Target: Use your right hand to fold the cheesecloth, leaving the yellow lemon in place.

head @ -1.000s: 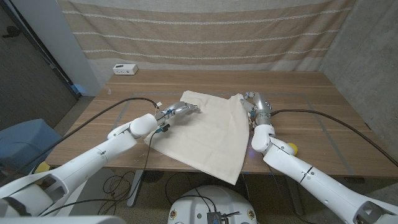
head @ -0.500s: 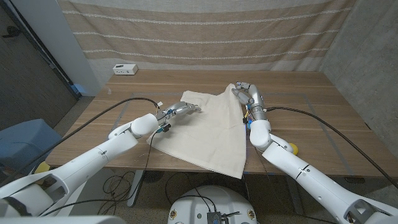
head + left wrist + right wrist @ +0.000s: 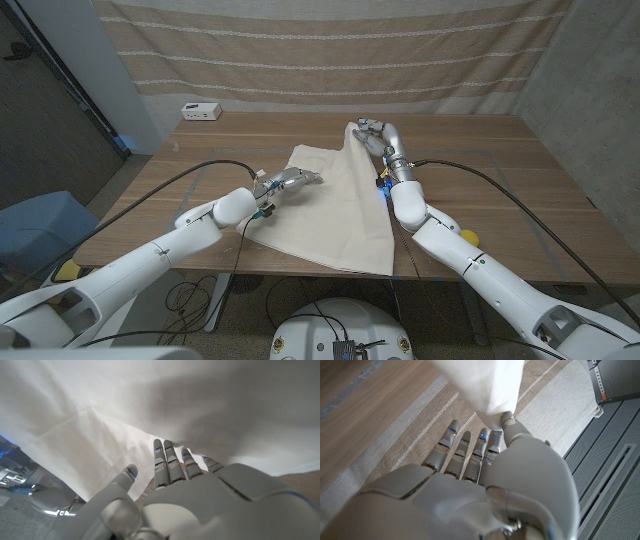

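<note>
The cream cheesecloth [image 3: 335,215] lies spread across the middle of the wooden table [image 3: 500,150], its near corner hanging over the front edge. My right hand [image 3: 372,132] pinches the cloth's far right corner and holds it raised above the table, so that side rises in a ridge. In the right wrist view the corner of the cheesecloth [image 3: 490,390] sits between thumb and fingers of the right hand [image 3: 470,475]. My left hand [image 3: 291,179] stretches its fingers onto the cloth's left part. The left hand's fingertips [image 3: 170,457] touch the cheesecloth [image 3: 150,405]. The yellow lemon [image 3: 468,239] sits near the front right, partly behind my right forearm.
A small white box [image 3: 201,111] stands at the table's back left corner. A striped curtain [image 3: 320,60] hangs behind the table. Black cables [image 3: 200,168] trail from both arms over the table. A blue object [image 3: 40,225] sits off the table's left side.
My right hand has lifted the cloth's corner and carried it toward the far side and leftward. The cloth's hanging near corner has drawn up. The left hand has stayed put.
</note>
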{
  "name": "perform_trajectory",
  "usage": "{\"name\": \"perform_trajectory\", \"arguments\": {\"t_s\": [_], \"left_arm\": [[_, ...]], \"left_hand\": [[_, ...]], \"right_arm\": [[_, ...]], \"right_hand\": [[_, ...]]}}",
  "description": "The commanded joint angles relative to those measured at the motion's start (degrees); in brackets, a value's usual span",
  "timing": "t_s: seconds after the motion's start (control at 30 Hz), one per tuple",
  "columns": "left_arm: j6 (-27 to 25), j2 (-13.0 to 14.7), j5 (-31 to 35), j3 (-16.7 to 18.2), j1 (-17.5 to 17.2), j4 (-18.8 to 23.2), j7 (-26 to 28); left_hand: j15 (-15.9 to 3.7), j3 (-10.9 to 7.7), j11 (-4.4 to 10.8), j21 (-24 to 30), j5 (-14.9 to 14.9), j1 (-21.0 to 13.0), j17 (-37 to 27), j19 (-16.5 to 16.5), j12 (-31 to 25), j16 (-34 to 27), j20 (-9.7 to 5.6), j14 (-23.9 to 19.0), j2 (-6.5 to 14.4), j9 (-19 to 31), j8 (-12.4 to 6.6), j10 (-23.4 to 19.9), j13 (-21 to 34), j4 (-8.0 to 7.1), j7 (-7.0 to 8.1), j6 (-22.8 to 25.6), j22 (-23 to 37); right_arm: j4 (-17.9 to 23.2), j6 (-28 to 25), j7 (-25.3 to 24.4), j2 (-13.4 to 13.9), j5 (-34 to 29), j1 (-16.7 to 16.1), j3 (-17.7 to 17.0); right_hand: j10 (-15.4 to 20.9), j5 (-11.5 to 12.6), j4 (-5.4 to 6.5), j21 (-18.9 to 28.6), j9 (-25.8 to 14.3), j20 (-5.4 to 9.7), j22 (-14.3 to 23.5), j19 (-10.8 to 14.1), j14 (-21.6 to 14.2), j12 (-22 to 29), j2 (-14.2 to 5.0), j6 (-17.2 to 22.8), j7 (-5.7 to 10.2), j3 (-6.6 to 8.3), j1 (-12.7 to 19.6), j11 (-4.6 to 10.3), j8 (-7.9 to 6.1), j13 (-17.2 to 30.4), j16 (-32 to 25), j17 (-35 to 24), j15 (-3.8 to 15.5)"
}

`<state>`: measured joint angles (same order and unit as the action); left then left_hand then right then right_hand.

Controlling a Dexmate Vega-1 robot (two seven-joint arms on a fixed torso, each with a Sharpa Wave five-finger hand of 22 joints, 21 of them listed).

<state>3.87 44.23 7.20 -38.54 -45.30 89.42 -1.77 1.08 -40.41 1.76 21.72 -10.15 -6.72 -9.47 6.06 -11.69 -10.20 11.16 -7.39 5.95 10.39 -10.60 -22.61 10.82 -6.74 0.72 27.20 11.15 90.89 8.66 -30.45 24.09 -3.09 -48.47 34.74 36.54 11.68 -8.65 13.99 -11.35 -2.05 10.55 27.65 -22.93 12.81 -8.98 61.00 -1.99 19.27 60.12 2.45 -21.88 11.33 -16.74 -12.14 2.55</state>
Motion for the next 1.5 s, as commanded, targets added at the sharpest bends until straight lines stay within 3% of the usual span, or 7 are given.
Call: {"name": "perform_trajectory", "arguments": {"t_s": [0.03, 0.17, 0.3, 0.47, 0.93, 1.27, 1.5], "left_arm": [[-3.0, 1.4, 4.4, 1.0, -2.2, 4.3, 4.8], [-3.2, 1.3, 3.3, 1.2, -2.2, 3.7, 3.8], [-3.7, 1.2, 1.8, 1.4, -1.9, 3.1, 2.4], [-3.3, 1.3, 0.7, 1.4, -1.8, 2.6, 1.5], [-0.9, 0.7, -2.8, 1.0, -0.2, -0.7, -2.1], [0.0, 0.5, -3.9, 1.0, 0.2, -1.6, -2.8], [0.2, 0.4, -4.6, 1.0, 0.2, -1.9, -3.1]], "left_hand": [[-0.11, 0.54, -0.13, 0.2, 0.0, 0.1, -0.3, -1.4, -0.5, -0.8, -0.03, -2.2, -1.1, 0.0, -0.18, -1.1, 0.2, 0.08, 0.42, 0.1, 0.2], [-0.39, 0.33, 0.66, 0.3, -0.2, 0.4, -0.4, -1.7, -0.4, -0.7, 0.18, -2.3, -0.3, 0.0, 0.10, -0.7, 0.2, -0.21, -0.12, -0.7, 0.2], [0.02, -3.55, 2.07, -0.6, -1.0, -2.1, -0.2, -0.4, 0.6, 0.1, 0.35, -0.7, 4.9, 0.0, 0.58, 2.3, 0.1, 1.17, 0.36, -4.2, 0.2], [0.32, -6.47, 3.29, -1.1, -2.4, -5.0, -0.2, 0.5, 1.0, 0.0, 0.52, 0.3, 5.4, -0.1, 0.57, 4.7, -0.1, 3.52, 1.28, -6.0, 0.2], [0.41, -8.67, 3.82, -1.4, -3.6, -7.7, -0.2, 0.8, 1.0, 0.0, 0.45, 1.1, 5.5, -0.2, 0.62, 6.1, -0.2, 5.45, 2.15, -7.4, 0.3], [0.17, -9.39, 4.02, -1.4, -4.0, -8.8, -0.3, 0.8, 1.1, -0.1, 0.53, 1.5, 5.4, -0.2, 0.72, 7.4, -0.2, 6.23, 2.56, -8.6, 0.3], [0.16, -9.55, 3.95, -1.3, -4.1, -9.2, -0.3, 0.5, 0.9, -0.2, 0.60, 1.4, 5.4, -0.2, 0.60, 7.3, -0.2, 6.44, 2.52, -8.7, 0.3]], "right_arm": [[-3.2, 2.6, 4.2, -3.3, 0.3, 3.8, 1.7], [-4.5, 3.3, 5.4, -4.8, 1.3, 5.2, 2.2], [-6.2, 3.0, 5.6, -6.6, 1.0, 7.0, 2.9], [-9.2, 1.1, 5.8, -8.8, 0.9, 9.6, 3.9], [-22.6, -0.5, 4.4, -15.5, -0.7, 18.4, 8.0], [-41.5, 4.0, 4.2, -22.8, -0.7, 26.9, 12.0], [-62.4, 10.2, 3.2, -30.7, 0.2, 35.3, 15.0]], "right_hand": [[0.5, -0.2, 0.09, 0.2, -0.1, 0.04, 0.1, 0.6, -0.2, -0.2, -0.30, 0.7, -0.22, 0.28, 0.2, 0.01, -0.29, 0.1, 0.1, -0.2, 4.14], [0.6, -0.2, 0.03, 0.2, -0.1, 0.00, 0.1, 0.6, -0.3, -0.2, -0.21, 0.8, -0.26, 0.36, 0.3, -0.03, -0.34, 0.1, 0.2, -0.2, 4.08], [0.6, -0.3, 0.04, 0.2, -0.1, 0.00, 0.1, 0.6, -0.2, -0.3, -0.20, 0.8, -0.29, 0.38, 0.4, 0.00, -0.35, 0.1, 0.2, -0.2, 4.09], [0.8, -0.4, 0.01, 0.2, -0.1, -0.05, 0.1, 0.6, -0.2, -0.3, -0.14, 0.8, -0.40, 0.42, 0.4, 0.08, -0.36, 0.1, 0.2, -0.3, 3.94], [1.1, -0.6, 0.01, 0.2, -0.1, -0.14, 0.2, 0.6, -0.2, -0.4, -0.05, 0.8, -0.46, 0.48, 0.6, -0.12, -0.33, 0.2, 0.2, -0.5, 3.69], [1.3, -0.7, -0.07, 0.2, 0.0, -0.16, 0.2, 0.6, -0.2, -0.4, -0.01, 0.8, -0.64, 0.47, 0.8, -0.14, -0.31, 0.2, 0.1, -0.6, 3.86], [1.6, -0.8, -0.07, 0.2, 0.0, -0.13, 0.2, 0.6, -0.3, -0.4, 0.05, 0.9, -0.56, 0.41, 0.9, -0.01, -0.30, 0.2, 0.0, -0.7, 3.97]]}}
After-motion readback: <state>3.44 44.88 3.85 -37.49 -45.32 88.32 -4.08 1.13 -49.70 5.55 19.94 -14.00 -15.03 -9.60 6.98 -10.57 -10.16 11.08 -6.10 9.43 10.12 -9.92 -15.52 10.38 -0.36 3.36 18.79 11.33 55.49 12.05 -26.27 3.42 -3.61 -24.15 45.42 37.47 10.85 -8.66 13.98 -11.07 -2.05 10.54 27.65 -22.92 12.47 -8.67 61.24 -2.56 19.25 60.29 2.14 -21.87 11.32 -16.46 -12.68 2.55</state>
